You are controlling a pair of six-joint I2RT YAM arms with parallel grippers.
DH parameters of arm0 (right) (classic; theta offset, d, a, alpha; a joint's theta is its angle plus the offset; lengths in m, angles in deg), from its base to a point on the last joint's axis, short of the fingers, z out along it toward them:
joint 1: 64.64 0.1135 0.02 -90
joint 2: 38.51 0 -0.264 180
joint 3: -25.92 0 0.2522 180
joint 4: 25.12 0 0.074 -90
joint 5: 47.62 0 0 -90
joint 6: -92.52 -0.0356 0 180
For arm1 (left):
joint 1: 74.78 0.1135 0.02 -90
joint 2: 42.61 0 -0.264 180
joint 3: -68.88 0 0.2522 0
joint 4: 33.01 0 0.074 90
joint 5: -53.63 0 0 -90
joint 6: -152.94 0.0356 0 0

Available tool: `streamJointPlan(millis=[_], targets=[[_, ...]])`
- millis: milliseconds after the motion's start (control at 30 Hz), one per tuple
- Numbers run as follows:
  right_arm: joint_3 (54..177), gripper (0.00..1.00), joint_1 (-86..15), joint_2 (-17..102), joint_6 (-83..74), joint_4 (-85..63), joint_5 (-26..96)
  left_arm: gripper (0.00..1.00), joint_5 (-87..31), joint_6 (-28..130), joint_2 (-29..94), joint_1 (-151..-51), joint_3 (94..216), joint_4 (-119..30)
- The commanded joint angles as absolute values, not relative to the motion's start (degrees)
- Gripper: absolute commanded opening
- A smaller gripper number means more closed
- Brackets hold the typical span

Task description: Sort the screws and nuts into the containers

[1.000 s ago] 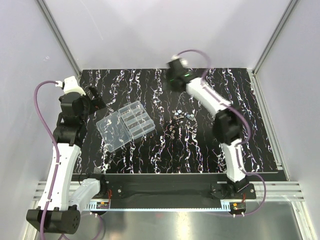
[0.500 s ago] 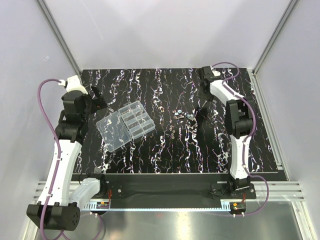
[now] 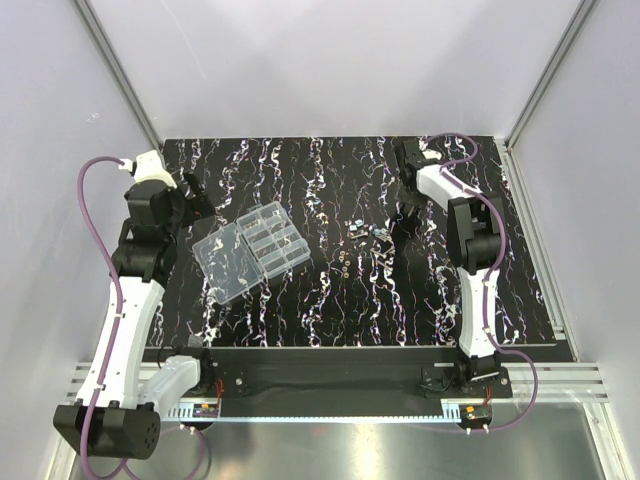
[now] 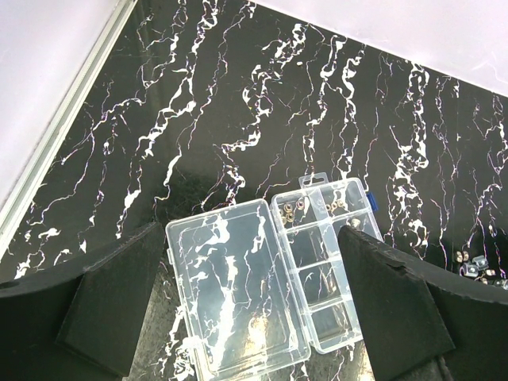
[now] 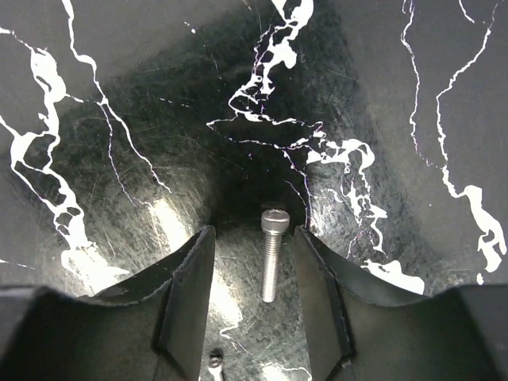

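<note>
Moved: right arm had swung from the far middle of the table to its far right part and dropped low over the top, while the left arm had hardly shifted.
Screw: one silvery socket-head steel screw point(image 5: 270, 255) lay flat on the black, white-veined tabletop point(image 5: 119, 79). It sat between the fingers of the right pincer point(image 5: 254, 238), head pointing away from the wrist and shank toward it.
Handling: judged light, stiff and smooth. Being round, it looked apt to roll or squirt out if nipped off-centre. Nothing about it seemed fragile.
Hold: best taken across the shank just below the head, with both pads meeting it squarely.
Right pincer: spread partway, with one black finger point(image 5: 184, 295) on each side of the screw. A sliver of tabletop showed on either side, so it pinched nothing yet.
Small bit: a tiny metal piece point(image 5: 214, 363) lay nearer the wrist than the screw's tip; too small to tell what it was.
Left pincer: the left pincer point(image 4: 251, 230) was spread wide and empty, hanging high to the left of the clear plastic organiser box point(image 4: 361, 321), whose flat lid point(image 4: 230, 294) lay open.
Loose pile: the remaining screws and nuts point(image 3: 365, 230) lay between the two pincers, nearer the right one.
</note>
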State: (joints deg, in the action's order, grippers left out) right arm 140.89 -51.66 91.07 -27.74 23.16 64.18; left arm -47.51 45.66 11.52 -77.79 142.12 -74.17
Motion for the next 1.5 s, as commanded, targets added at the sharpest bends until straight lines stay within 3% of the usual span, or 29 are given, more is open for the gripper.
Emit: streamJointPlan(millis=[0,67,133,167,233,400,633,767,1067,1467], targets=[[139.1,0.51,-51.9,88.7,-29.6,23.9,67.1,0.99,-46.7,46.7,11.4,-77.9,143.3,-72.5],[138.7,0.42,-51.9,88.6,-29.6,23.2,66.7,0.99,-46.7,46.6,11.4,-77.9,143.3,-72.5],[138.9,0.27,-51.9,89.1,-29.6,23.3,66.7,0.99,-46.7,46.6,11.4,-77.9,143.4,-72.4],[139.0,0.1,-51.8,89.2,-29.4,23.4,66.9,0.99,-46.7,46.7,11.4,-77.9,143.3,-72.5],[138.9,0.0,-51.9,89.3,-29.4,23.9,67.0,0.99,-46.8,46.7,11.2,-77.9,143.4,-72.5],[136.8,0.0,-50.1,84.9,-26.7,22.0,59.3,0.99,-46.8,46.7,11.2,-77.9,143.4,-72.6],[145.1,0.0,-35.9,78.8,-21.8,17.0,52.5,0.99,-45.8,46.7,11.1,-77.9,143.4,-72.5],[153.6,0.0,-29.9,83.0,-21.6,14.7,44.9,0.99,-45.8,46.6,10.6,-77.9,143.3,-72.3],[165.9,0.0,-23.9,95.1,-26.8,19.1,44.7,0.99,-45.3,46.6,9.6,-77.9,143.4,-72.3],[168.5,0.0,-20.3,100.0,-28.2,21.7,44.9,0.99,-46.1,46.9,9.2,-79.0,143.7,-72.8]])
